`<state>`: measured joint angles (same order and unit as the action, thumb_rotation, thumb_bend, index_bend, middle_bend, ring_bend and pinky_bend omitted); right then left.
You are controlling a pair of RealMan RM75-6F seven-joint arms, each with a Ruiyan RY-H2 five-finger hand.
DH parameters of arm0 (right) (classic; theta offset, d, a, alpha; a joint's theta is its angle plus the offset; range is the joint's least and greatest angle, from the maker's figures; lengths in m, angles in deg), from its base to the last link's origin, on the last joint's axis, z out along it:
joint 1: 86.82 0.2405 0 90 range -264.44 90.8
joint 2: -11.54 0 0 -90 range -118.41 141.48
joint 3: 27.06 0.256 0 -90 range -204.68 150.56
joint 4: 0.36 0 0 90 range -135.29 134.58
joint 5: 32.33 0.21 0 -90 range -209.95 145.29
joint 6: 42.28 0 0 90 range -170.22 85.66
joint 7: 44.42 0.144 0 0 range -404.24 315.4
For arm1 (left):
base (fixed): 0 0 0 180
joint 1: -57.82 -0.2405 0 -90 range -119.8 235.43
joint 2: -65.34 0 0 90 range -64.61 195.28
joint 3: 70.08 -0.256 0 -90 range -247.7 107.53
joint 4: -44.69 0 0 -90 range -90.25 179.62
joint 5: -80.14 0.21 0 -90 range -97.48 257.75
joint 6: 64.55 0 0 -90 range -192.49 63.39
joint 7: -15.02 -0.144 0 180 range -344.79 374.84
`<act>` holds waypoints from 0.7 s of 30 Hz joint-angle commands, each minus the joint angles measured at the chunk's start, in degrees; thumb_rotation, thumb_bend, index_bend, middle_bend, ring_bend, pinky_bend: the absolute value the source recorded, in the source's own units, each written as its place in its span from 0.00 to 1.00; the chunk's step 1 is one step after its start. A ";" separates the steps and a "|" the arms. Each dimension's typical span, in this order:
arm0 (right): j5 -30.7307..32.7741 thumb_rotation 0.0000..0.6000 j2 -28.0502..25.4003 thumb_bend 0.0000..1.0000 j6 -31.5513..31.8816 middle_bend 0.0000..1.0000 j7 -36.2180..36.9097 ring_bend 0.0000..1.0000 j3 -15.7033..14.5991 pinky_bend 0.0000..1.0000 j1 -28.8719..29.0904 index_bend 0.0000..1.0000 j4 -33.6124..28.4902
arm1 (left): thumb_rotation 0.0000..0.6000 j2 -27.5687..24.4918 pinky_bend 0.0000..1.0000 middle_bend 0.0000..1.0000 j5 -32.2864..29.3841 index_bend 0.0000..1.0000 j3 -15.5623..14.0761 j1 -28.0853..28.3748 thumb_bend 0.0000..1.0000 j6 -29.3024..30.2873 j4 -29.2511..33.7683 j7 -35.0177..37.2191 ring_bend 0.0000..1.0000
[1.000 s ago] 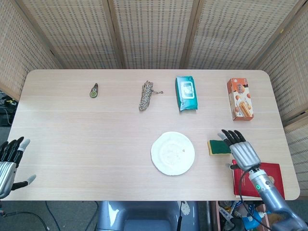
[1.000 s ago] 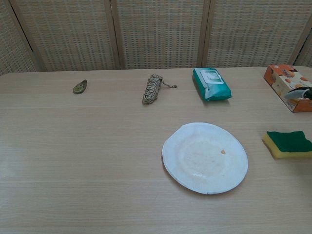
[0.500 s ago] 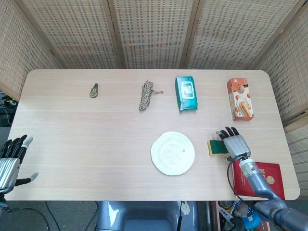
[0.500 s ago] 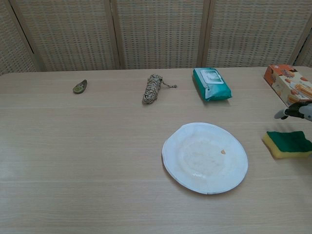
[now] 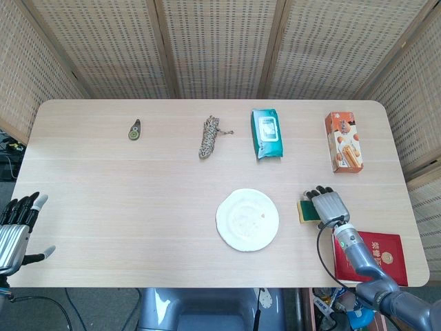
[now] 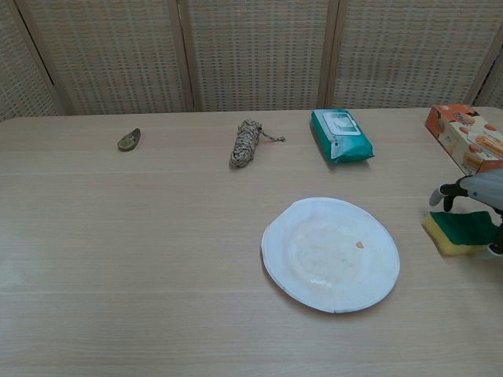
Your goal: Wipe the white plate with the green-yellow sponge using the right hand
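The white plate [image 5: 247, 219] [image 6: 330, 253] lies on the table a little right of centre, with a small orange speck on it. Just to its right the green-yellow sponge [image 5: 304, 210] [image 6: 460, 232] rests flat on the table, green side up. My right hand [image 5: 329, 207] [image 6: 481, 196] hangs over the sponge's right part, fingers bent down at its far side and the thumb at its near side; the sponge still lies on the table. My left hand [image 5: 17, 227] is at the table's near left corner, fingers spread, holding nothing.
Along the far side lie a small green object [image 5: 134, 129], a coil of rope [image 5: 209, 136], a teal wipes pack [image 5: 267, 133] and an orange box [image 5: 344, 141]. A red booklet [image 5: 375, 256] lies at the near right corner, behind my right wrist.
My right hand has moved left and slightly forward over the sponge, and its fingers have curled down around it. The sponge and plate have not shifted. The left hand has barely moved.
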<state>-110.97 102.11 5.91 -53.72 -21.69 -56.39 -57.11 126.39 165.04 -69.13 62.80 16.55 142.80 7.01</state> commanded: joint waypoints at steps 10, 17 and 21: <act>-0.67 1.00 2.97 0.27 1.94 0.49 1.50 0.37 -0.26 0.34 0.88 0.43 3.30 | 1.00 0.06 0.00 0.00 -0.69 0.00 0.08 0.32 0.00 -0.33 -0.11 0.09 0.00; -3.61 1.00 2.27 0.31 7.45 0.51 6.08 0.38 -0.31 0.35 0.56 0.45 2.24 | 1.00 0.04 0.00 0.00 -1.03 0.00 -0.02 0.50 0.00 -0.71 -0.09 0.13 0.00; -5.07 1.00 -0.42 0.32 9.96 0.51 10.68 0.38 0.64 0.35 1.13 0.45 -3.15 | 1.00 0.02 0.00 0.00 -1.14 0.00 -0.08 0.66 0.00 -0.95 0.05 0.04 0.00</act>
<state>-114.97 103.35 14.43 -45.21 -21.64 -55.62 -57.35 126.42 163.91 -69.21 63.46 15.61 142.84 7.07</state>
